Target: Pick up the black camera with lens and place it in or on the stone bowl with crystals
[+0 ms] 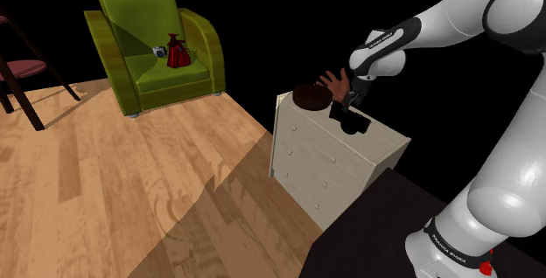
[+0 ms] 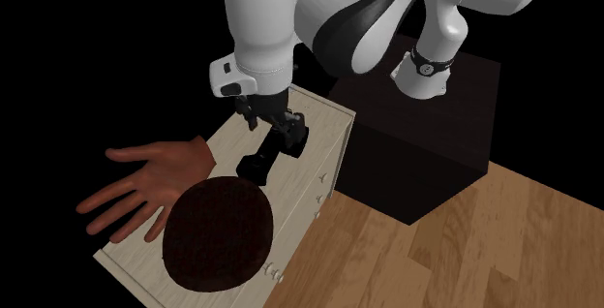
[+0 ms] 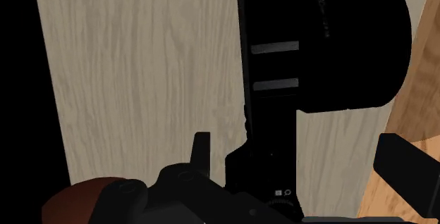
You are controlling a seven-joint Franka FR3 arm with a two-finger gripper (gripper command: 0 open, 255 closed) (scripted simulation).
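The black camera with its big round lens lies on the pale wooden dresser top. My gripper hangs just over it, open, one finger on each side of the camera body and neither touching it. From the second exterior view, the camera sits under the gripper, a short way from the dark brown round bowl. The shoulder view has the gripper above the camera, with the bowl at the dresser's far end.
An orange-brown hand-shaped object lies beside the bowl on the dresser. The dresser's edges are close around the camera. A green armchair with a red item and a wooden chair stand far off on the wooden floor.
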